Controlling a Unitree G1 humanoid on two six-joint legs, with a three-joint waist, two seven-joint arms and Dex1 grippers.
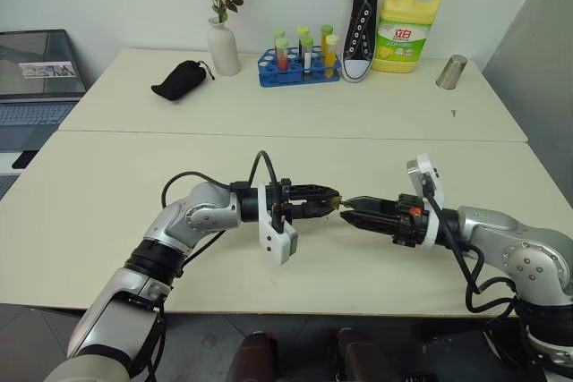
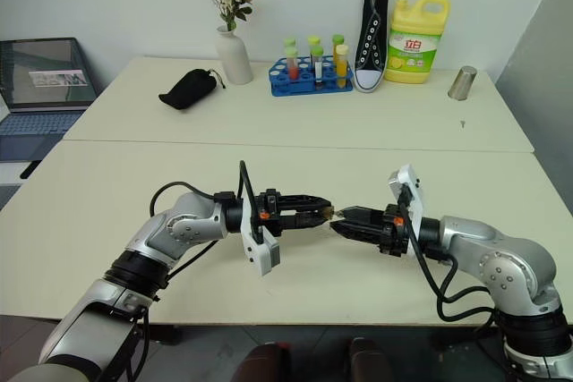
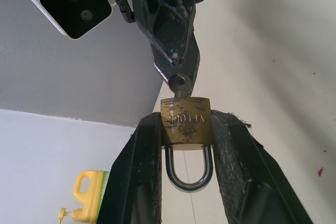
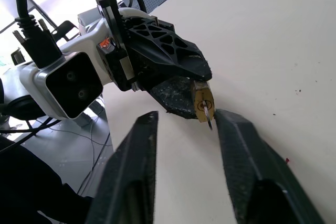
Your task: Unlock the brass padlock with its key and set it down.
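Observation:
The brass padlock (image 3: 185, 121) is pinched by its body between the two fingers of my left gripper (image 1: 331, 199), and its silver shackle (image 3: 189, 176) hangs closed toward the wrist. The key (image 4: 209, 120) sticks out of the padlock's keyhole, its round head (image 3: 180, 82) toward the other hand. My right gripper (image 1: 351, 207) faces the left one tip to tip above the near table. Its fingers (image 4: 239, 150) stand apart on either side of the key, the key lying close to one fingertip.
On the far table (image 1: 269, 114) are a black pouch (image 1: 182, 79), a vase of flowers (image 1: 223, 46), a blue rack of tubes (image 1: 300, 64), a black sneaker (image 1: 361, 24), a yellow detergent bottle (image 1: 407, 29) and a metal cup (image 1: 451, 71). A laptop (image 1: 36, 78) sits at the far left.

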